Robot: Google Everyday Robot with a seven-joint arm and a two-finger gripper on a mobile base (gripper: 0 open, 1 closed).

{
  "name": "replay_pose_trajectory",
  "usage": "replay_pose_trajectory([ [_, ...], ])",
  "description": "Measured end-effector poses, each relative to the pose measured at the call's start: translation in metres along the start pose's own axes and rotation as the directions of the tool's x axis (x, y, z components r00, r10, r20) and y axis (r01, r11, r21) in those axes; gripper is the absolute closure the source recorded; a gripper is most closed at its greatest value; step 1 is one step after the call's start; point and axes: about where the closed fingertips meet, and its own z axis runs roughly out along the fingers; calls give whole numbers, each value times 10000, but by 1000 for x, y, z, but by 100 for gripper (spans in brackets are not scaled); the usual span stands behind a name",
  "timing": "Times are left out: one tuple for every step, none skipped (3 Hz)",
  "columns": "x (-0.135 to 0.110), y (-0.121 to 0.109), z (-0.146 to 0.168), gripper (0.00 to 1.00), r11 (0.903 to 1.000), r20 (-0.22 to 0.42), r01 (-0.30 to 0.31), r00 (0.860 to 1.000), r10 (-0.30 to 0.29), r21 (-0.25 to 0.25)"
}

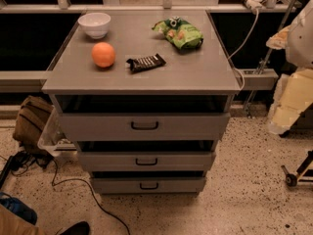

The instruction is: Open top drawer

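Grey three-drawer cabinet, top drawer (93, 126) directly under the worktop (195, 72), black bar handle (145, 126) at centre, white bowl (95, 23), orange (103, 54), dark snack bar (145, 62), green crisp bag (179, 32) above, white robot arm (301, 38) at right edge, gripper in view, wide open.

On the surface (205, 75) we find a bowl (94, 23) at the rear left, an orange (103, 54) just before it, a wrapped bar (145, 62) right of the orange, and a snack bag (178, 32) at the rear right. Beneath the surface, the top drawer (98, 126) sits above the middle drawer (107, 160) and the bottom drawer (112, 185). The tool lies at the right edge of the view.
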Motion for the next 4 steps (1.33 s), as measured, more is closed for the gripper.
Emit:
replay_pose_trajectory([
  [0, 0, 0, 0, 10000, 0, 0, 10000, 0, 0],
  [-6, -2, 8, 0, 9996, 338, 67, 9994, -76, 269],
  [-26, -7, 44, 0, 9986, 1020, 468, 9936, -492, 264],
  [-30, -13, 42, 0, 9974, 1134, 452, 9922, -514, 563],
])
